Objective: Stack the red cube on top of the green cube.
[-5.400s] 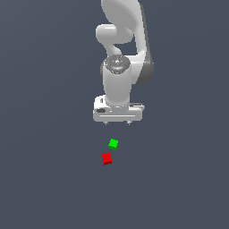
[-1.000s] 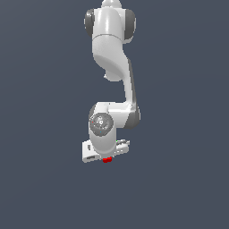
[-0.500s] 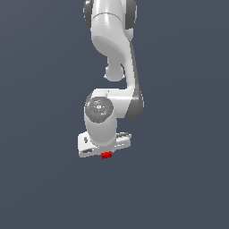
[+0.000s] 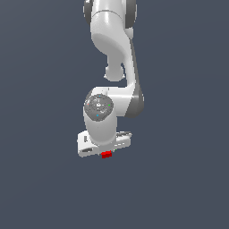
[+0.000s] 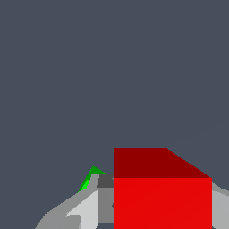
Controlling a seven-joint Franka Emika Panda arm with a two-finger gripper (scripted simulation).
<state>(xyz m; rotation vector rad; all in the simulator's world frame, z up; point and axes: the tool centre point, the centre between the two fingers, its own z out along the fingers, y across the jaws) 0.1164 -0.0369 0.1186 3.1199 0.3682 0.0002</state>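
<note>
Red cube picked up and on its way to the green one

The gripper (image 4: 106, 151) has closed its fingers (image 5: 89, 208) on the red cube (image 4: 106, 154) and holds it tight — a second ago the hand sat in almost the same place in the exterior view, and now it has hardly moved. In the exterior view the red cube peeks out just under the white hand, and the green cube cannot be seen there because the arm covers it. The wrist view shows the red cube big and close, with only a small corner of the green cube (image 5: 89, 176) poking out beside a finger. So the pick-up looks done, but the red cube does not look lined up over the green cube yet — I think the hand must move across more before letting go.
</note>
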